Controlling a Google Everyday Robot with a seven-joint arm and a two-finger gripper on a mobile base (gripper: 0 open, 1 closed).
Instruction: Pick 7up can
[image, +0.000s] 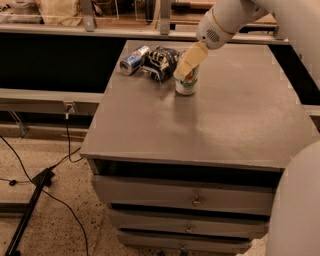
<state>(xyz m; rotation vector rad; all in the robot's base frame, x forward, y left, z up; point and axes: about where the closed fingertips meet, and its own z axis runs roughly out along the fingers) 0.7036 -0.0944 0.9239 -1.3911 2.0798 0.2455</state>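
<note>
The 7up can stands upright on the grey cabinet top, towards the back and left of its middle. It is white and silver with green lettering. My gripper comes down from the upper right on the white arm and sits in front of the can's top, hiding its upper part. I cannot tell whether it touches the can.
A blue, silver and red can lies on its side at the back left. A dark blue and white snack bag lies between it and the 7up can. Drawers are below the top. Cables lie on the floor at the left.
</note>
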